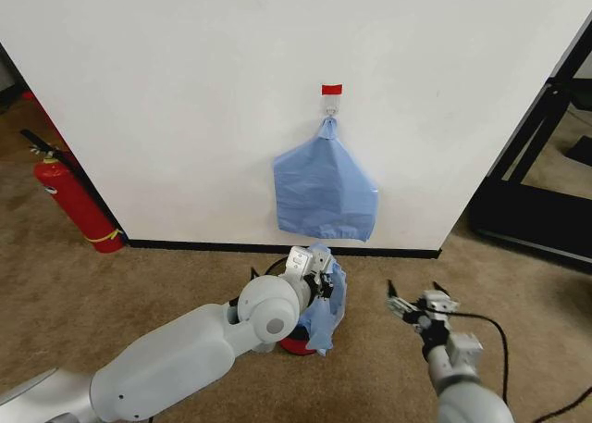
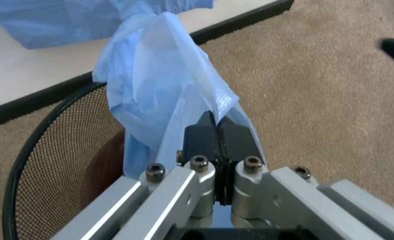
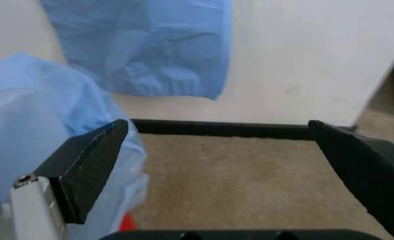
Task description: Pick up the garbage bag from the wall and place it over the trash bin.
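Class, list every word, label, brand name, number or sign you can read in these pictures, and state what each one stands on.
None can be read.
Hook tag on the wall: a plain red band, no lettering to make out.
Fire extinguisher: any label is too small to read.
Garbage bag, held in the left gripper: no print shows.
Bundle of blue bags: no print shows.

Brown carpet (image 1: 185, 275), black baseboard (image 1: 231, 246), red fire extinguisher (image 1: 79, 205) at left.

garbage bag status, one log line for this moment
left tool: shut on garbage bag | bag: draped at trash bin rim | right tool: open, beside bin | spare bags: on wall hook
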Controlling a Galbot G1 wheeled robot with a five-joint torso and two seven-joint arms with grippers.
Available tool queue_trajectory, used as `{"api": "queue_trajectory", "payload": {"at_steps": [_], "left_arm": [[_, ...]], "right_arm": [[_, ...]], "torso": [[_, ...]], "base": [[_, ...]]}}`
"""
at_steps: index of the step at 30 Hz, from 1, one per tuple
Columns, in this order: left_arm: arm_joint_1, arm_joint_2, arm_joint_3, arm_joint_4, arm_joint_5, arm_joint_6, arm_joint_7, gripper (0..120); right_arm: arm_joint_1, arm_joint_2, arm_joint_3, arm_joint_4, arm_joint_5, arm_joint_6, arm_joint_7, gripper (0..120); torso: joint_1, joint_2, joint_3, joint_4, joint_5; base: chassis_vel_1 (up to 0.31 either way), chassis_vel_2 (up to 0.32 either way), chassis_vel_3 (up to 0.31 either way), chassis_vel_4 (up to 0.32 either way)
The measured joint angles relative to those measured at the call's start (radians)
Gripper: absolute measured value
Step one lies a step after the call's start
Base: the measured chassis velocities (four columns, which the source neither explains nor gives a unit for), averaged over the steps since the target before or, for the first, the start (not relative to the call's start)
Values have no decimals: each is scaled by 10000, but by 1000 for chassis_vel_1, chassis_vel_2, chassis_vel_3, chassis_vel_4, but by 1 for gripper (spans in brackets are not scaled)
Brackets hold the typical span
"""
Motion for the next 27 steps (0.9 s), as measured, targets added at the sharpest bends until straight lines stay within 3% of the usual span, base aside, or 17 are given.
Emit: {"api": "queue_trajectory", "payload": {"at_steps": [2, 4, 6, 12, 22, 27], "left_arm": [[-249, -149, 191, 130, -41, -21, 62, 0], [-575, -413, 441, 294, -106, -75, 159, 0], [-645, -487, 495, 358, -109, -95, 173, 0], [-466, -199, 232, 292, -110, -108, 201, 0], [-158, 276, -68, 58, -123, -108, 257, 0], [50, 301, -178, -56, -121, -107, 261, 0]], "right_arm": [[162, -137, 6, -31, 247, -161, -28, 100], [543, -395, -214, -263, 527, -465, -72, 100], [1185, -612, -831, -639, 633, -774, -208, 100], [2567, -591, -2153, -1382, 924, -1054, -325, 100], [3699, -329, -3303, -2232, 987, -1603, -138, 100], [4095, -197, -3767, -2569, 1196, -2127, 170, 81]], "torso": [[0, 0, 0, 0, 0], [0, 0, 0, -23, -7], [0, 1, 0, -18, 7], [0, 0, 1, -7, -2], [0, 1, 1, -8, -1], [0, 1, 0, -9, -2]], "base": [[0, 0, 0, 0], [0, 0, 0, 0], [-9, -56, -18, -13], [0, 0, 0, 0], [0, 0, 0, 0], [0, 0, 0, 0]]}}
